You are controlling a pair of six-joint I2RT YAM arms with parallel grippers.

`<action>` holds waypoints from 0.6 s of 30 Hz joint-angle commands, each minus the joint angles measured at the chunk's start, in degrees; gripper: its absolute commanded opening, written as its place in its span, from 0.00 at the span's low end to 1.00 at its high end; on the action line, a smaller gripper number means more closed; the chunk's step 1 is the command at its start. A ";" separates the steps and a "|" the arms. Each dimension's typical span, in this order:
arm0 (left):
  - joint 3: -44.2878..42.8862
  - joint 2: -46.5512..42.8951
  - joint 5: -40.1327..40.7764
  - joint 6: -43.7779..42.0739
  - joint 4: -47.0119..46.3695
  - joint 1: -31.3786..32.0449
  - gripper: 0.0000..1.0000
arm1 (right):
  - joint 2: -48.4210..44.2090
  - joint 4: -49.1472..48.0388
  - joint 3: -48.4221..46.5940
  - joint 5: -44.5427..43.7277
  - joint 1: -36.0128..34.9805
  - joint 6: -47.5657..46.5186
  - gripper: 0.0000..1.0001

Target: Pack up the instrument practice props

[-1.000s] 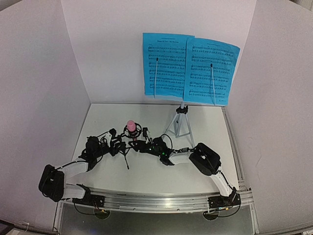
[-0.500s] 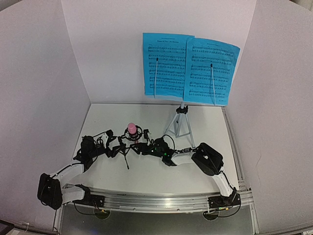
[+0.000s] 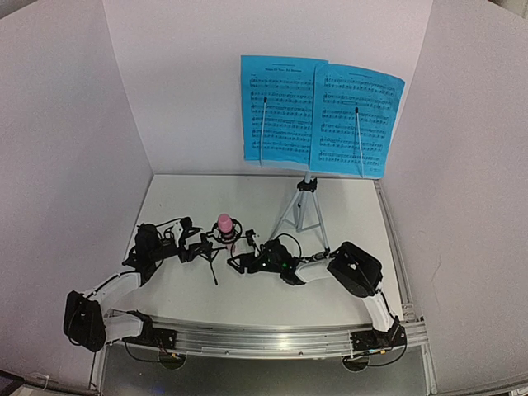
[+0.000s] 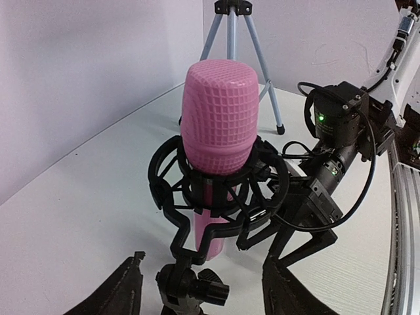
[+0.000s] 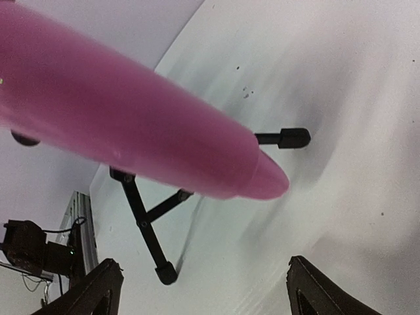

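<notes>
**Figure.** Packing of the practice props, with both arms at the microphone.

- **Props.** The pink microphone point(image 4: 218, 118) stands upright in the ring mount point(image 4: 159, 176) of the black tripod stand point(image 5: 140, 213). The stand rests on the table point(image 3: 247, 301) between the two wrists, in front of the music stand point(image 3: 303, 211). The blue sheet-music pages point(image 3: 280, 107) hang on the music stand's desk, well apart from either arm.
- **Left gripper** point(image 4: 205, 266). The jaws are spread, one on either side of the tripod stand's stem below the ring. They touch neither the stem nor the microphone.
- **Right gripper** point(image 5: 209, 289). The jaws are spread wide beneath the microphone's tapered lower end, with nothing between them.
- **Change over the last second.** Both sets of jaws stand wider than they did. The left arm has drawn back a little toward the left, and the right wrist has shifted slightly. The microphone's head lies a little nearer the arms' bases.
- **Interpretation.** Any earlier hold appears to have been released. The arms seem to be re-posing for a fresh grasp rather than carrying anything away. The microphone is not yet free of its mount and no prop is packed, so the task is judged to be at an early stage. No container for the props shows in any view.
</notes>
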State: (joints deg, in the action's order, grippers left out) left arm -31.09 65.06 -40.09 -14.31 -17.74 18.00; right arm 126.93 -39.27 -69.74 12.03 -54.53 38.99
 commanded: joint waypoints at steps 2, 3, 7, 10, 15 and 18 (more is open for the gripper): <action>-3.22 1.63 -3.50 -2.47 1.87 -0.21 0.50 | -7.39 2.58 1.80 0.59 -1.08 -6.31 0.85; -3.53 1.92 -3.45 -2.88 2.39 -0.20 0.49 | -8.34 2.64 2.76 0.70 -1.28 -6.83 0.85; -4.64 2.94 -3.53 -4.20 3.91 -0.33 0.45 | -17.44 8.57 7.04 -2.65 -3.10 -15.33 0.85; -5.09 3.52 -3.81 -4.53 4.39 -0.40 0.42 | -25.18 19.90 7.59 -7.39 -3.87 -20.80 0.85; -5.06 4.22 -3.95 -4.82 4.47 -0.59 0.38 | -34.45 32.41 3.42 -11.70 -3.93 -30.25 0.85; -4.86 4.79 -4.51 -5.11 4.41 -0.60 0.37 | -32.94 33.47 -2.41 -14.52 -3.93 -38.94 0.89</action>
State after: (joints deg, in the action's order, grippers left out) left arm -34.48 68.72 -42.62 -18.30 -14.82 17.61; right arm 93.71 -13.03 -65.12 3.19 -58.66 13.65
